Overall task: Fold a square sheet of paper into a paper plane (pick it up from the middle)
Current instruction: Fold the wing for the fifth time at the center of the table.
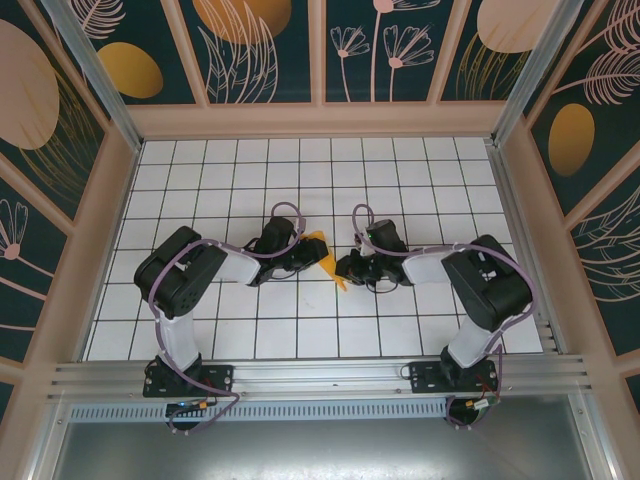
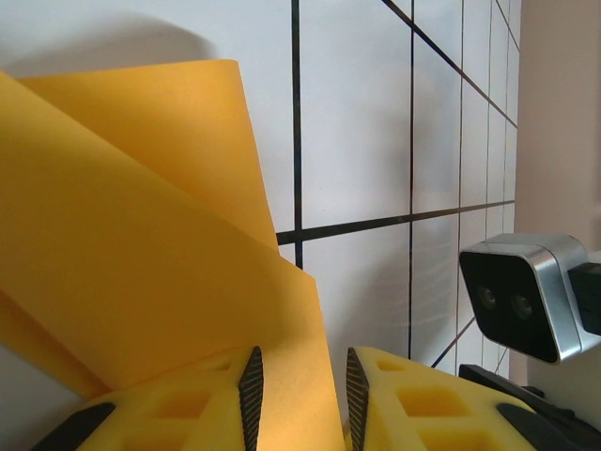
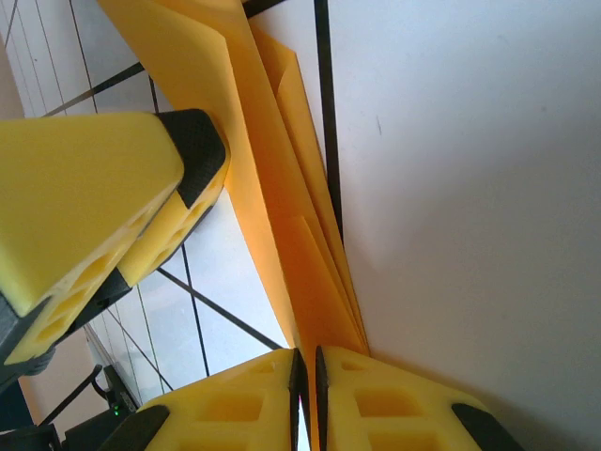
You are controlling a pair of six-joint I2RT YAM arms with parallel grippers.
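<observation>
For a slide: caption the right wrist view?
Right hand slightly open around the folded orange paper at its narrow end, white table behind.

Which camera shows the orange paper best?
The left wrist view: the paper shows broad folded faces close up. The right wrist view catches its layers edge-on; the top view, just a small bit.

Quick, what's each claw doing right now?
Left gripper: half closed around the orange paper; grip cannot be told.
Right gripper: slightly open around the orange paper.

Top camera looks down on the whole table (image 1: pixel 300 330) from behind; both wrist cameras, close in, share the orange paper (image 2: pixel 141 263).
</observation>
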